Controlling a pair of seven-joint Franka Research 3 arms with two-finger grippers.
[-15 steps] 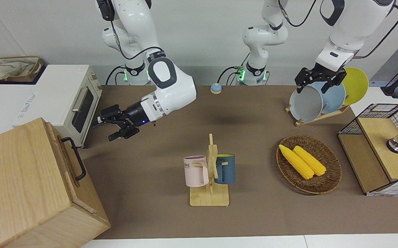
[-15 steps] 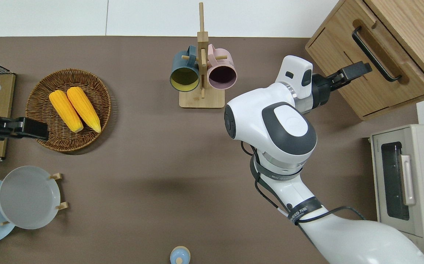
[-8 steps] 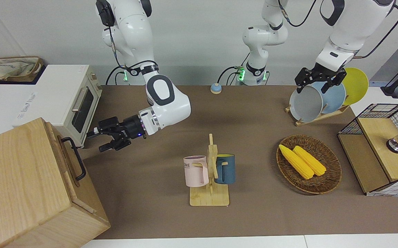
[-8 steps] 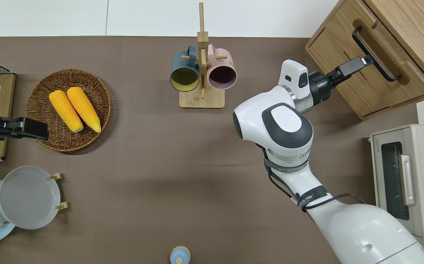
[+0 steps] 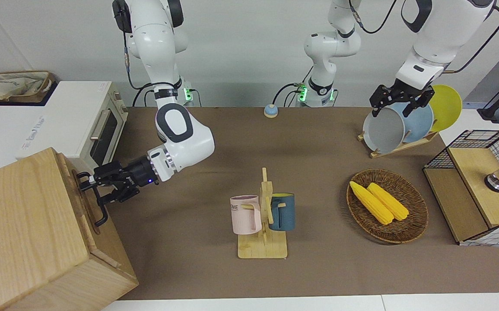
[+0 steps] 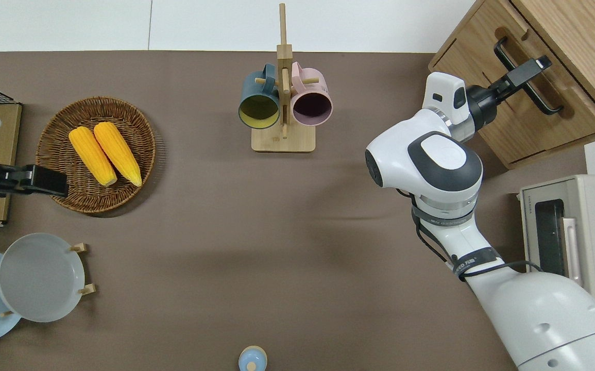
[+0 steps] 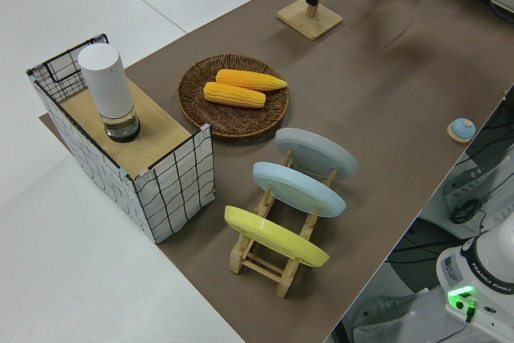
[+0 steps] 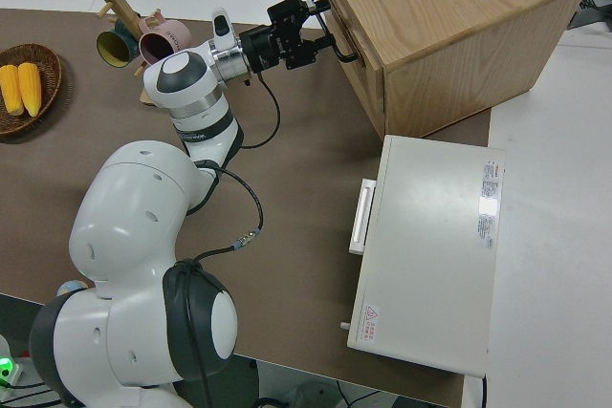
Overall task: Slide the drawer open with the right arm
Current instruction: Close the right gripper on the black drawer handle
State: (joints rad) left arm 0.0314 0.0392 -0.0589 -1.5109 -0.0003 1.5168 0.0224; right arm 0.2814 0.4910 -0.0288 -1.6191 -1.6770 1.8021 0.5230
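**Right end effector reaches the drawer handle**

At the middle left of the front view, the right end effector (image 5: 98, 189) reaches the black bar handle (image 5: 97, 203) of the drawer (image 5: 86, 207). The drawer sits shut in the big wooden box (image 5: 24, 229) at the lower left corner of that frame. The fingers straddle the upper part of the bar, one on each side. They look spread apart, not yet clenched on it, though whether they touch the bar cannot be told.

To do this step well, the fingers likely need to close squarely on the bar. Then the pull should run straight out along the drawer's travel, since the box sits at an angle to the worktop (image 5: 318, 142). A grip near the bar's end may twist the drawer and jam it.

A white oven (image 5: 85, 129) stands just beside the box, higher in the frame. A mug stand (image 5: 263, 224) sits in the middle of the worktop, well apart. The space in front of the drawer looks free. A basket of corn (image 5: 386, 206) and a plate rack (image 5: 400, 125) sit to the right. The left arm is parked; the left end effector (image 5: 398, 101) is open.
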